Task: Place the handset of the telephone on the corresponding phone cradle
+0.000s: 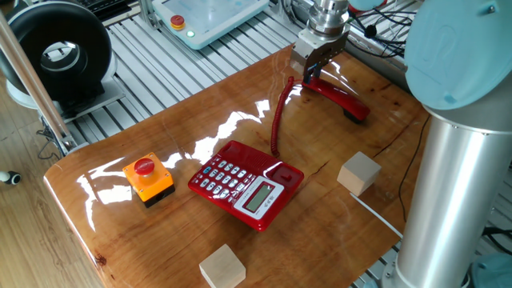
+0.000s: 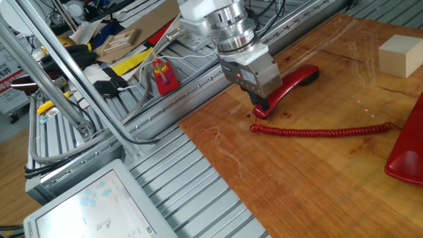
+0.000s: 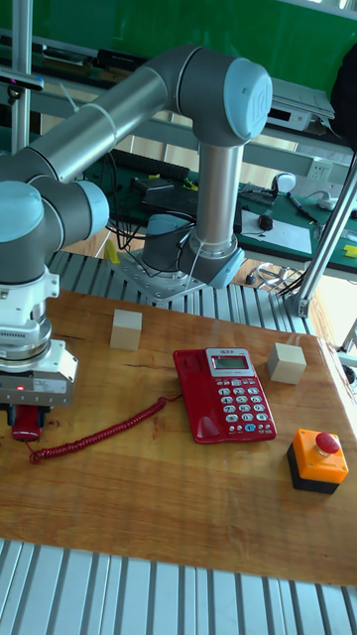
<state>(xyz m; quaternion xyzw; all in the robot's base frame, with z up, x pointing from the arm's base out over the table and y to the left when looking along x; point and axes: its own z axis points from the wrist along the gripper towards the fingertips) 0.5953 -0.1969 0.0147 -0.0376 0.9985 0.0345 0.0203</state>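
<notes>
Red handset (image 1: pixel 338 94) lying flat on the wooden table (image 1: pixel 200 136), near the far edge, well away from the red telephone (image 1: pixel 246 184). One thick end up against the gripper (image 2: pixel 262 104), the other end (image 2: pixel 308 74) pointing away along the table. Gripper down low over the near end of the handset, dark fingers (image 2: pixel 259 101) on either side of it and close against the red plastic. Looks clamped on the handset, but cannot tell for sure, since the fingertips are partly hidden. Hard to say if that end is lifted or resting on the wood.

Red curly cord (image 2: pixel 317 131) stretched out across the table from the handset end to the telephone. In the tall fixed view, same cord (image 3: pixel 99 434) running from the left edge toward the phone.

Phone cradle (image 1: pixel 282 172) bare, right next to the white keys and the small grey screen (image 1: pixel 262 196). Nothing sitting in it.

Orange box with a red round button (image 1: pixel 147 176) standing left of the telephone, apart from it. One pale wood block (image 1: pixel 358 172) to the right of the phone, another block (image 1: pixel 222 266) near the front edge of the table. Big grey and blue robot arm (image 1: pixel 456 96) rising at the right side.
</notes>
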